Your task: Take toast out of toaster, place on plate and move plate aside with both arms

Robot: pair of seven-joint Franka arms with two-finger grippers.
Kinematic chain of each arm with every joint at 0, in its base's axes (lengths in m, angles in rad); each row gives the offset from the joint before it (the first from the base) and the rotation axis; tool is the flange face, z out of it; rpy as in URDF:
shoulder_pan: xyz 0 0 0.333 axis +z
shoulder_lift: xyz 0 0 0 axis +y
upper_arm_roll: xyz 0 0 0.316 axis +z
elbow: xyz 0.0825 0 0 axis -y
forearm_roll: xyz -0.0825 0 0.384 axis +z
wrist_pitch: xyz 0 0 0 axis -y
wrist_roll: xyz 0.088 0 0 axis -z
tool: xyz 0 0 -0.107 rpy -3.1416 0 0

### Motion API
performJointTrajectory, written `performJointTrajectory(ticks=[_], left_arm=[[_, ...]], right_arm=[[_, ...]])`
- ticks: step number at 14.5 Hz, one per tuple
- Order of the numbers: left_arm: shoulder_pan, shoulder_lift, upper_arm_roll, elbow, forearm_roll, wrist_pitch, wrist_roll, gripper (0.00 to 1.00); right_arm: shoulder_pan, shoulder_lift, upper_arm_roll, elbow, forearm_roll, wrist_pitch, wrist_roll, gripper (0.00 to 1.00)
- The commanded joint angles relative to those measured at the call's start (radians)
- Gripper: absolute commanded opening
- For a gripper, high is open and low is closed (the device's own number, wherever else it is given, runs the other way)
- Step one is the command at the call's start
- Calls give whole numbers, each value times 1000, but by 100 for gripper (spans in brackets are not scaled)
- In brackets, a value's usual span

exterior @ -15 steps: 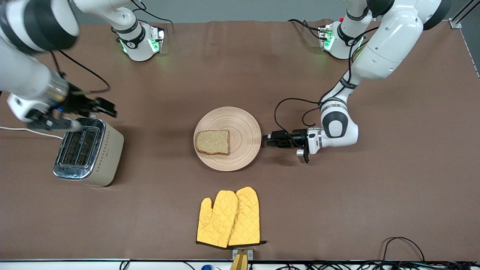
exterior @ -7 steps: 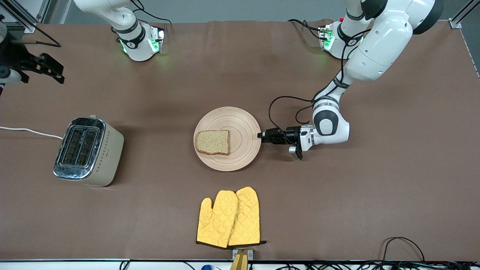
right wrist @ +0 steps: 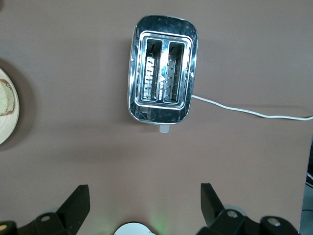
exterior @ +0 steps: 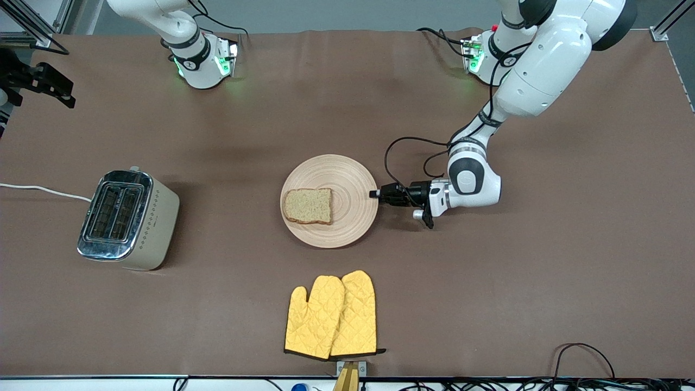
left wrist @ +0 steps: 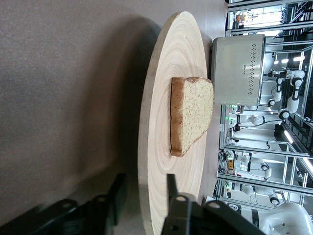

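Observation:
The pale wooden plate (exterior: pixel 347 179) lies mid-table with the toast (exterior: pixel 308 206) flat on it, toward the right arm's end. My left gripper (exterior: pixel 374 194) is low at the plate's rim on the left arm's end. In the left wrist view the gripper (left wrist: pixel 144 193) is open, one finger under and one over the rim of the plate (left wrist: pixel 156 147), with gaps showing; the toast (left wrist: pixel 191 115) lies farther in. My right gripper (exterior: pixel 54 89) is high in the air at the right arm's end, open and empty (right wrist: pixel 144 200), looking down on the table.
A chrome and cream toaster (exterior: pixel 127 220) with empty slots stands toward the right arm's end, also in the right wrist view (right wrist: pixel 163 95), its white cord (exterior: pixel 43 190) trailing off the table. Two yellow oven mitts (exterior: pixel 332 315) lie nearer the front camera than the plate.
My right gripper has risen from over the toaster and swung away to the table's end. My left gripper has slid toward the plate until its fingers straddle the rim.

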Motion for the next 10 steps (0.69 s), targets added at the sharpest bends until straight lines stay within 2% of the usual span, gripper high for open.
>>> performJointTrajectory(ticks=[1,3,5,8,9,10], left_arm=[[-5,2,-1,7,-25,12,11,17],[-4,-3,-1,9,-22,12,6,2],[-4,-6,1,23,-22,12,3,1],[5,-13,1,40,-20,12,-5,1],[11,-23,1,49,-17,12,-11,1],[16,-42,4,50,-11,12,-32,0]], right_arm=[[-2,17,4,19,-2,-4,8,100],[-10,33,3,37,35,3,8,100],[-30,94,3,112,58,-7,-4,100],[-66,149,17,163,66,-7,-7,100],[-132,169,65,186,89,-9,-9,100],[-227,186,142,215,112,-9,-15,100]])
